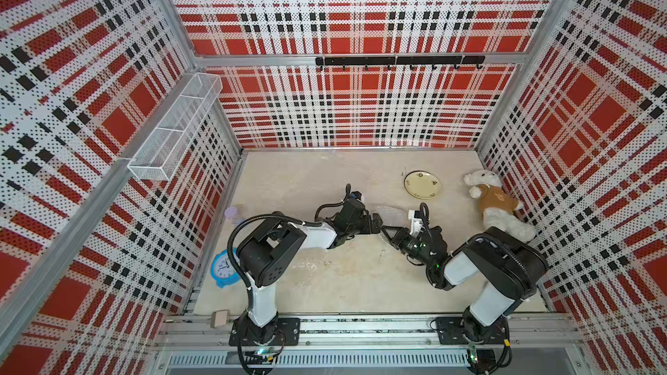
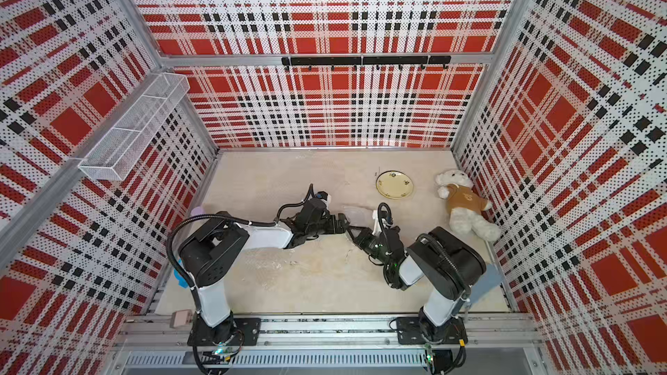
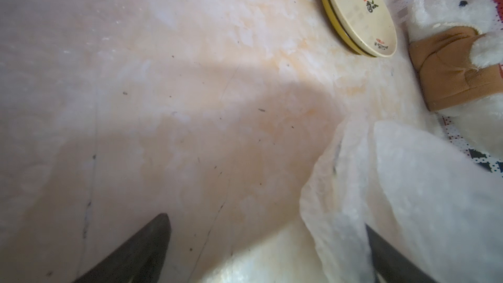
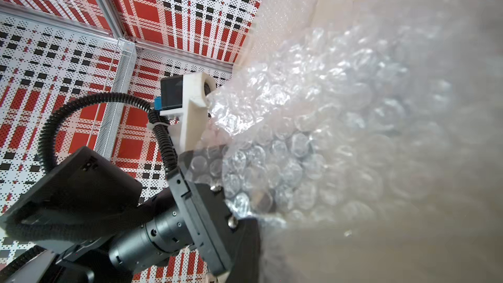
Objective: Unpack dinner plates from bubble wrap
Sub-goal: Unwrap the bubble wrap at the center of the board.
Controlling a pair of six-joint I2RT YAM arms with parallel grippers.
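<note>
Cream dinner plates (image 1: 423, 184) (image 2: 394, 184) with small flower motifs lie bare at the back right; the left wrist view shows them as a stack (image 3: 359, 14). A crumpled sheet of bubble wrap (image 1: 391, 212) (image 3: 381, 186) stands raised at mid-table between the two arms. My left gripper (image 1: 377, 223) (image 3: 266, 221) is open beside it, one finger (image 3: 392, 257) against the wrap. My right gripper (image 1: 387, 231) is shut on the wrap's near edge. The wrap (image 4: 340, 132) covers the right half of the right wrist view and hides that gripper's fingers.
A white teddy bear (image 1: 494, 207) in a brown shirt lies by the right wall. A blue clock (image 1: 224, 268) and a lilac hourglass (image 1: 232, 212) sit at the left edge. Another flat bubble sheet (image 1: 310, 265) lies in front of the left arm. A mesh basket (image 1: 173, 131) hangs on the left wall.
</note>
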